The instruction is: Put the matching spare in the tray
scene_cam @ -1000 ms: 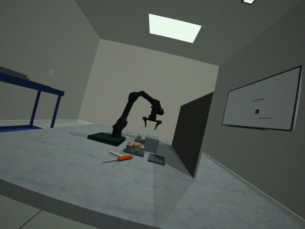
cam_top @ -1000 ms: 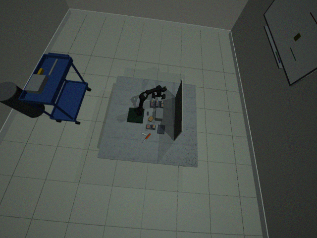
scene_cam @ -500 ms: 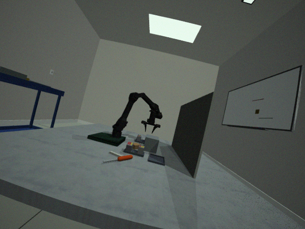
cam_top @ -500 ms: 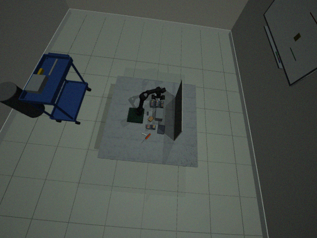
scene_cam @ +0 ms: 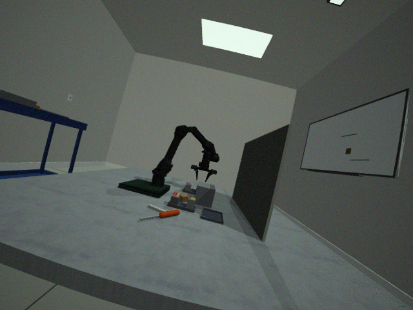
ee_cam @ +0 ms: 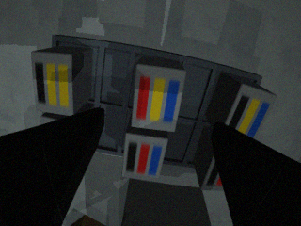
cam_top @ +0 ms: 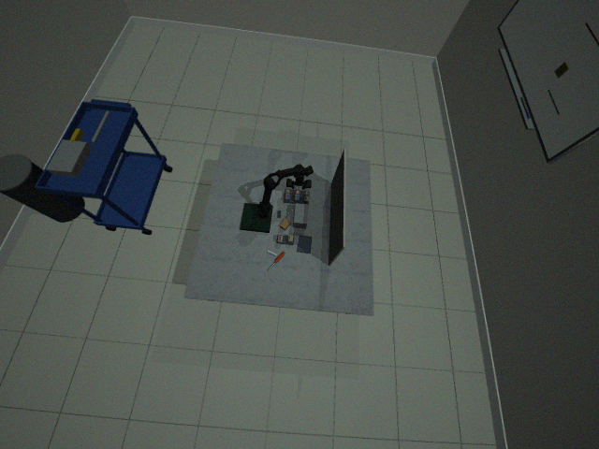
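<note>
Item: gripper [ee_cam: 153, 151], one, parallel-jaw, suspended above a rack of spares [ee_cam: 157, 82] at the far end of the work surface; fingers parted to a moderate gap, holding nothing. Step in hand, as judged: descent onto a coded spare. Recommended handling: centre the gap on a single block, keep the fingers square to its side faces, lower without brushing the neighbours, and close only once both pads flank the block; confirm the code against the mounted unit first, since which spare matched could not be told from these views. Item: spares, several, pale blocks with striped colour labels on the upper face. Centre block [ee_cam: 160, 97] bore red, yellow, blue; the one just below it [ee_cam: 145, 157] black, red, blue; left block [ee_cam: 55, 82] black, yellow, yellow; right block [ee_cam: 251, 112] partly hidden, showing black, yellow and blue. All sat in the rack, none lifted. Item: tray [scene_cam: 211, 215], dark, shallow, lying on the surface near an orange-handled screwdriver [scene_cam: 161, 214], well apart from the gripper.
</note>
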Available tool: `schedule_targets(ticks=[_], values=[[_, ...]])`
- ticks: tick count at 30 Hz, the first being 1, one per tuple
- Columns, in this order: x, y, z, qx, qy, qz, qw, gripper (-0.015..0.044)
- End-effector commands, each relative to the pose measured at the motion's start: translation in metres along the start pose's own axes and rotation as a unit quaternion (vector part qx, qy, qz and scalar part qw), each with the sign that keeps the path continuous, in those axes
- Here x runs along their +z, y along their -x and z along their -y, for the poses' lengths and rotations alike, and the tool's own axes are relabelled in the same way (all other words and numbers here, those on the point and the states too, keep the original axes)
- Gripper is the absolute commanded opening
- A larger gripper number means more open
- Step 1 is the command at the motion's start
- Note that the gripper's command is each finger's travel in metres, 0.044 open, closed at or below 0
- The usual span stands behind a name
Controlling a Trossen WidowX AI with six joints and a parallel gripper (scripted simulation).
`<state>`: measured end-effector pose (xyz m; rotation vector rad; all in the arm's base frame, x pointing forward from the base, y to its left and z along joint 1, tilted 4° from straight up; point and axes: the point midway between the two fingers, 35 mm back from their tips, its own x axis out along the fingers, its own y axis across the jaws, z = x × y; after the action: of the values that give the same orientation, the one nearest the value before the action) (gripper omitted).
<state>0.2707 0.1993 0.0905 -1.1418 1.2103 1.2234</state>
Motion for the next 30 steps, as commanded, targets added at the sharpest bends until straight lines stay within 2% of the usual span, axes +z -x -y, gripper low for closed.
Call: schedule_targets(ticks=[1,30], values=[[0.001,-0.008,0.0,0.003,-0.002,0.001,1.0,0.03],[0.001,-0.056,-0.001,0.003,-0.002,0.001,1.0,0.03]])
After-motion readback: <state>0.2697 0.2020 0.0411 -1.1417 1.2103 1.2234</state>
